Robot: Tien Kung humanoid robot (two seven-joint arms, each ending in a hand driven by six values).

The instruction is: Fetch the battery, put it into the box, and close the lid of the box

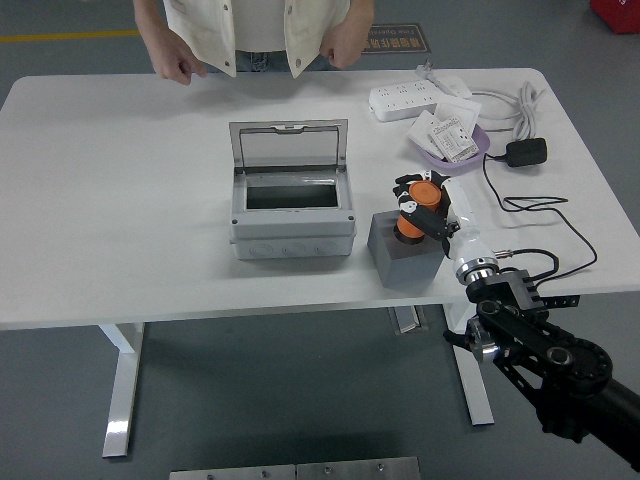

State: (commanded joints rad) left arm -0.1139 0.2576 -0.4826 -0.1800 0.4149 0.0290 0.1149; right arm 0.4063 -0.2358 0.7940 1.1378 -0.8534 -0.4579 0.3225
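Note:
An orange cylindrical battery [417,211] is gripped in my right hand [423,204], whose fingers are curled around it. It hangs just above the top of a grey block [397,257]. Left of them stands the grey box [292,214] with its clear lid [289,146] tilted up and back, and its inside looks dark. My right arm [540,352] reaches in from the lower right corner. My left arm does not show.
A purple bowl of paper packets [451,143], a white power strip [409,99], a black adapter [526,152] and its cable [540,212] lie at the right back. A person stands at the far edge with a hand [178,68] over the table.

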